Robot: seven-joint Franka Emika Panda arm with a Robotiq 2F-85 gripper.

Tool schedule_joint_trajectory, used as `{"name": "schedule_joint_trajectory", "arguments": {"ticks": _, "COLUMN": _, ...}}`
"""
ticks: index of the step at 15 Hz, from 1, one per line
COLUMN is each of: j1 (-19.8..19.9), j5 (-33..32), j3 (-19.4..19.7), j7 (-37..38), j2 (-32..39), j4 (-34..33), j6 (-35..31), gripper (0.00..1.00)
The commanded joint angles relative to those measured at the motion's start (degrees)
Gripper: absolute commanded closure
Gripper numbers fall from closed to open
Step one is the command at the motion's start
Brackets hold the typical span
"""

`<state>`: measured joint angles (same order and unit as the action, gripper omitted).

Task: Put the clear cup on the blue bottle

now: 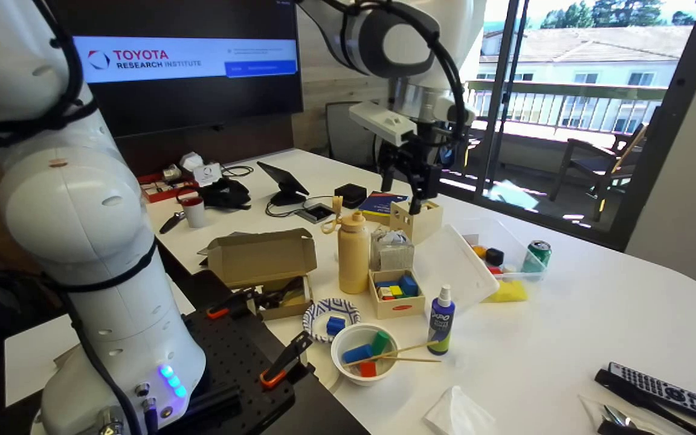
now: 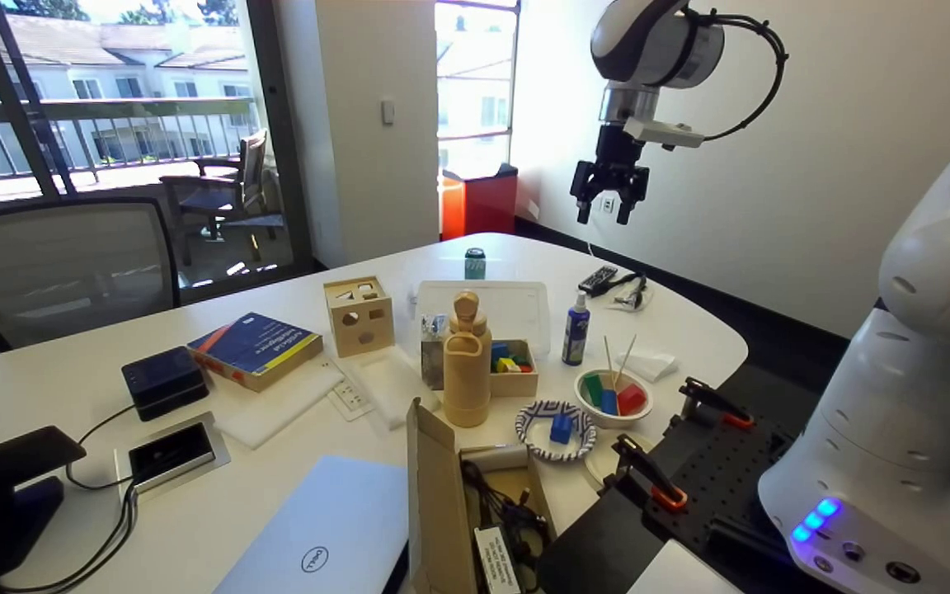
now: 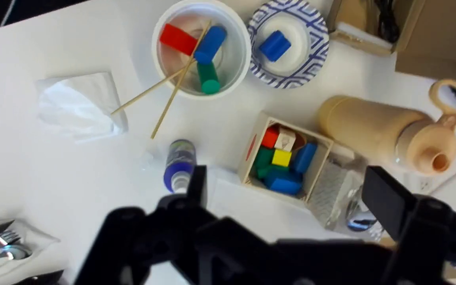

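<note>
The gripper (image 2: 604, 216) hangs high above the white table (image 1: 559, 338), its blocky black fingers (image 3: 388, 198) spread wide and pointing down. And here's the blue bottle (image 1: 441, 323), standing upright on that smooth tabletop: slim, with sloping shoulders, a pale spray nozzle, and a blue wrap running to green at the base. In the wrist view one dark fingertip laps the very edge of that nozzle, yet both exterior views show the fingers well apart from it.

Look just beside the bottle: two thin wooden sticks (image 3: 173, 96) poke over the rim of a round white bowl (image 3: 236, 55), tips reaching its way, with smooth red, blue and green blocks (image 3: 176, 38) lying inside. Next to the bowl, a paper plate (image 3: 315, 55), crisp blue maze pattern round the border, carries a blue block (image 3: 274, 45). Near the bottle too, a pale wooden box (image 1: 384, 311) is crammed with coloured blocks (image 3: 281, 158), and just beside it stands a transparent package (image 1: 392, 257), contents hard to make out. The yellow-tan bottle (image 1: 354, 266), satin-smooth with a loop on its cap, towers close by. A broad plastic lid (image 1: 457, 266) lies slanted between the wooden box and a see-through bin (image 1: 484, 229), a green metal can (image 1: 538, 254) at the bin's corner. Nearer the sticks, a creased white napkin (image 3: 79, 105).
</note>
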<state>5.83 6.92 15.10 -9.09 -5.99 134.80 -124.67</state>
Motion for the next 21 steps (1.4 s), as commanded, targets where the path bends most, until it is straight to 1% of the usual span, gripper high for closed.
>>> {"name": "schedule_joint_trajectory", "arguments": {"ticks": 1, "j1": 4.52, "j5": 4.33, "j3": 1.46, "j7": -3.22, "j2": 13.06, "j4": -10.36, "j6": -3.86, "gripper": 0.00}}
{"name": "schedule_joint_trajectory", "arguments": {"ticks": 3, "j1": 7.95, "j5": 8.82, "j3": 1.45, "j7": -6.23, "j2": 19.85, "j4": -14.69, "j6": -6.28, "gripper": 0.00}}
{"name": "schedule_joint_trajectory", "arguments": {"ticks": 6, "j1": 13.97, "j5": 15.82, "j3": -0.72, "j7": -9.44, "j2": 30.20, "j4": -21.08, "j6": -9.93, "gripper": 0.00}}
{"name": "schedule_joint_trajectory", "arguments": {"ticks": 9, "j1": 19.99, "j5": 19.13, "j3": -4.05, "j7": -9.84, "j2": 41.13, "j4": -29.46, "j6": -10.93, "gripper": 0.00}}
{"name": "schedule_joint_trajectory", "arguments": {"ticks": 11, "j1": 23.19, "j5": 19.13, "j3": -6.41, "j7": -8.68, "j2": 48.67, "j4": -36.18, "j6": -9.64, "gripper": 0.00}}
{"name": "schedule_joint_trajectory", "arguments": {"ticks": 14, "j1": 25.94, "j5": 17.79, "j3": -8.93, "j7": -5.97, "j2": 58.89, "j4": -45.81, "j6": -7.57, "gripper": 0.00}}
{"name": "schedule_joint_trajectory", "arguments": {"ticks": 16, "j1": 26.57, "j5": 16.58, "j3": -9.70, "j7": -3.55, "j2": 64.37, "j4": -51.93, "j6": -4.79, "gripper": 0.00}}
{"name": "schedule_joint_trajectory", "arguments": {"ticks": 19, "j1": 26.57, "j5": 15.60, "j3": -10.15, "j7": -0.15, "j2": 69.59, "j4": -58.76, "j6": -0.27, "gripper": 0.00}}
{"name": "schedule_joint_trajectory", "arguments": {"ticks": 21, "j1": 26.12, "j5": 15.12, "j3": -9.72, "j7": 2.69, "j2": 70.85, "j4": -60.98, "j6": 1.97, "gripper": 0.00}}
